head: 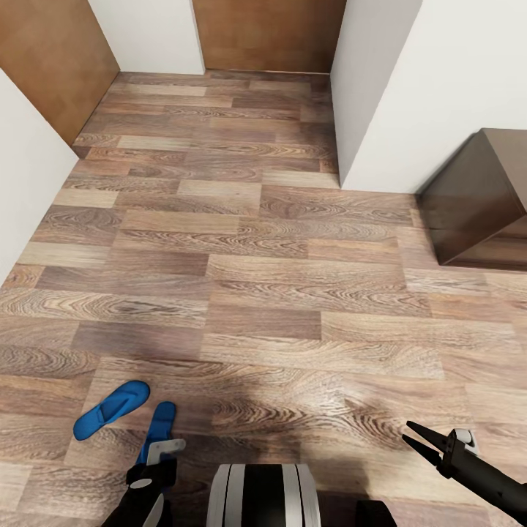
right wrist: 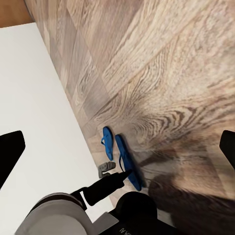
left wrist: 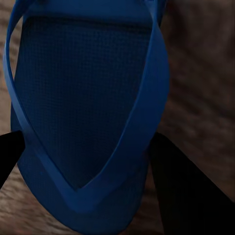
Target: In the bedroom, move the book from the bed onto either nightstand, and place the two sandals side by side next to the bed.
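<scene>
- Down at the near edge of the head view, the robot's black left gripper (head: 162, 452) is closing on the toe end of one bright blue flat flip-flop (head: 158, 429); in the left wrist view its dark fingers (left wrist: 188, 191) are sitting on either side of the blue sole (left wrist: 83, 98), holding it.
- Just beside that one, the second bright blue flip-flop (head: 111, 410) is lying flat on the floor, angled away and apart from the first; the right wrist view is showing the pair (right wrist: 120, 154) close together.
- At the near right, the black right gripper (head: 423, 438) is hanging above the planks with its jaws spread wide and holding nothing.
- Underneath everything, the wood-plank floor (head: 263, 293) in mixed brown tones is stretching away, with a dark shadow over it near the robot.
- Farther right, a dark brown low cabinet (head: 479, 201) is standing against a white wall (head: 432, 80).
- At the far end, plain brown wooden doors (head: 267, 33) are closing off the room.
</scene>
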